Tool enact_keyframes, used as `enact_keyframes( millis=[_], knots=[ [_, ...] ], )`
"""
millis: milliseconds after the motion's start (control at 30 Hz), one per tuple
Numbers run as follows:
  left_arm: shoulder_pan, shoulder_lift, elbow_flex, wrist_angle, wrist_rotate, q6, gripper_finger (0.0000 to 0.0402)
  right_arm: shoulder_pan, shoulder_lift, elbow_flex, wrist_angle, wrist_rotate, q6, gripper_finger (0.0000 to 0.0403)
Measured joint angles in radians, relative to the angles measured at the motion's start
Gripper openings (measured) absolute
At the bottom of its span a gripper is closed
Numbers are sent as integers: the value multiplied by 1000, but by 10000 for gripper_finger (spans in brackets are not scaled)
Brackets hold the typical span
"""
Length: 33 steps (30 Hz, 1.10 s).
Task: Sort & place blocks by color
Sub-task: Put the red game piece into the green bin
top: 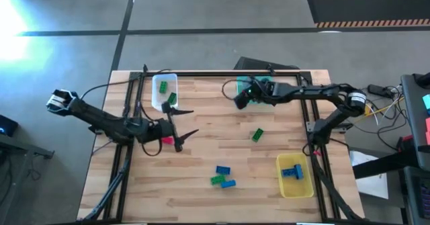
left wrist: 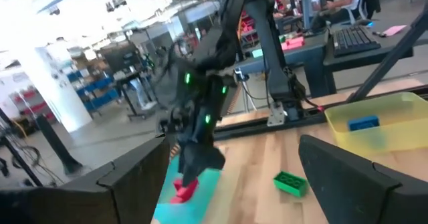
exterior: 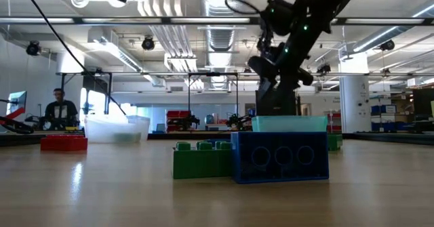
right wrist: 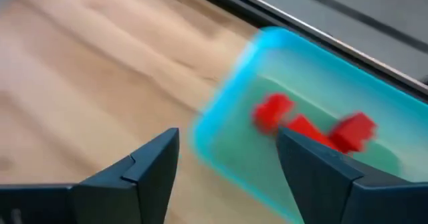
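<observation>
Blocks are scattered all over the wooden worktop (top: pixel 201 144) right now: a green block (top: pixel 257 135) sits alone near the middle, and closer to the front edge there's a little cluster of two blue blocks (top: pixel 223 170) with a green one (top: pixel 217 180) touching them. Sorted ones so far: red blocks (right wrist: pixel 314 127) in the teal bin (right wrist: pixel 231 97) at the back, green blocks (top: pixel 162 86) in the clear bin (top: pixel 156 101) at the back left, and two blue blocks (top: pixel 291 171) in the yellow bin (top: pixel 304 186) at the front right. One more red block (top: pixel 164 140) lies on the wood right by the left tool (top: pixel 185 124), which hangs over the left side with its fingers spread wide apart and nothing between them. The right tool (right wrist: pixel 227 164) is up over the near rim of the teal bin, fingers apart, holding nothing, with the red blocks sitting in the bin just past it. I can't make out any readable writing or brand marks on the blocks or bins. Someone is sitting way off in the room behind.
</observation>
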Motion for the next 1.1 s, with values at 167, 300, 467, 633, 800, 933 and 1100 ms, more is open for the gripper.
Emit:
enact_keyframes(
  millis=[167,300,467,633,800,933,1100],
  knots=[
    [0,42,1,-13,-17,-110,313,142,-41,0,41,88,-21,228],
    [0,71,2,-166,-25,-331,313,250,-73,0,63,147,-70,226],
    [1,85,17,-622,14,-702,313,340,-123,0,63,147,-146,226],
    [1,99,48,-966,257,-864,313,368,-170,0,71,148,-155,226],
    [0,99,94,-1107,516,-806,313,369,-180,0,70,149,-155,226],
    [2,104,126,-1327,498,-758,313,369,-169,-1,70,150,-155,226],
    [2,131,99,-1359,466,-711,313,369,-166,-1,73,150,-155,226]
  ],
)
